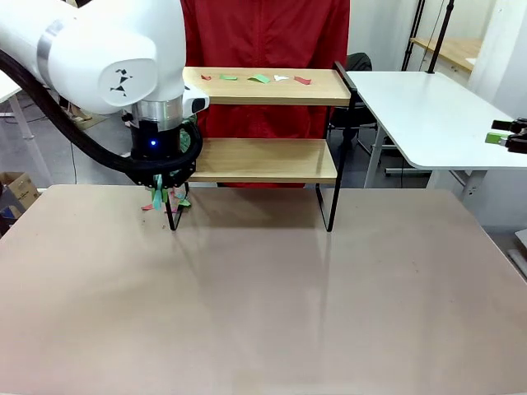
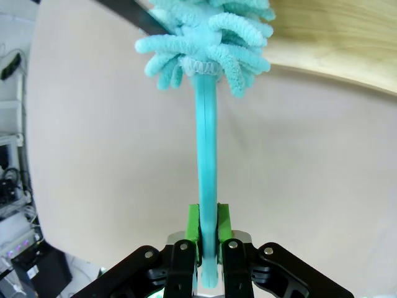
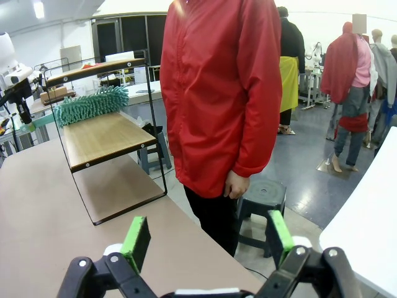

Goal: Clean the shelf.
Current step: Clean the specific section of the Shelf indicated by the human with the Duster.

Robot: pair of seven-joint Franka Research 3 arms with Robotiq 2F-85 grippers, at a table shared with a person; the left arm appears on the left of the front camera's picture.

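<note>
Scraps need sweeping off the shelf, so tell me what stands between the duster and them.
The top board itself. The duster, gripped by the left gripper, lies on the lower board beneath it, while the scraps lie on top.

L wrist cam: duster point(image 2: 208, 155) head cropped up top.

A wide beige tabletop point(image 1: 263, 313) stretches out in front of me, faintly glossy under the room light. Off to the right a white table point(image 1: 420, 115) angles in on pale legs. Behind it there's a light wooden desk point(image 1: 461, 49), with black tripod stands point(image 1: 440, 34) rising beside it. The grey floor point(image 3: 310, 161) shines, and a dark round stool point(image 3: 263, 192) sits on it. A ceiling light point(image 3: 39, 9) glows overhead, and a cardboard box point(image 1: 16, 191) sits low on the left.
</note>
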